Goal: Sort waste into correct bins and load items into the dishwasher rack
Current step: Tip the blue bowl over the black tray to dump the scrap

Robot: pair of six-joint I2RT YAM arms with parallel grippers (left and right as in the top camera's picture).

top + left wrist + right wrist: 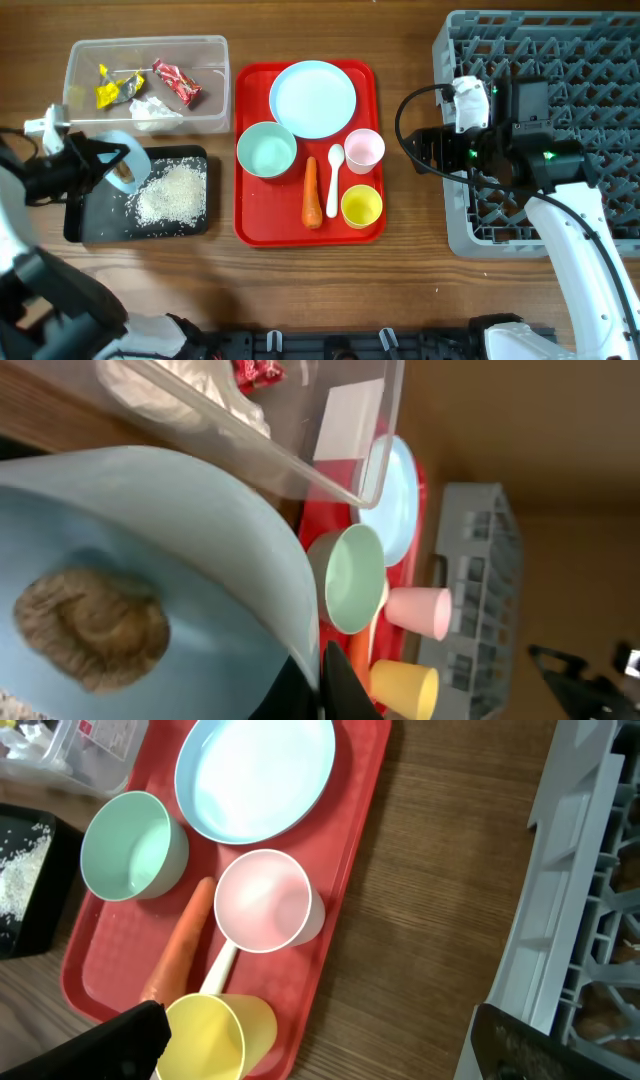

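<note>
My left gripper (322, 698) is shut on the rim of a pale blue bowl (125, 152), tilted above the black tray (100, 225). A brown lump (90, 625) lies inside the bowl, and loose rice (172, 192) lies on the tray. The clear tub (147, 42) holds a yellow wrapper (108, 92), a red wrapper (177, 82) and tissue (150, 110). On the red tray (250, 225) sit a plate (313, 97), a second bowl (266, 150), a pink cup (363, 150), a yellow cup (361, 206), a spoon (334, 180) and a carrot (312, 192). My right gripper (320, 1055) hangs open and empty beside the grey dishwasher rack (590, 60).
A strip of bare wood separates the red tray from the rack. The right arm's black cable (405, 115) loops over that strip. The tub and the black tray stand close together at the left, near the table's edge.
</note>
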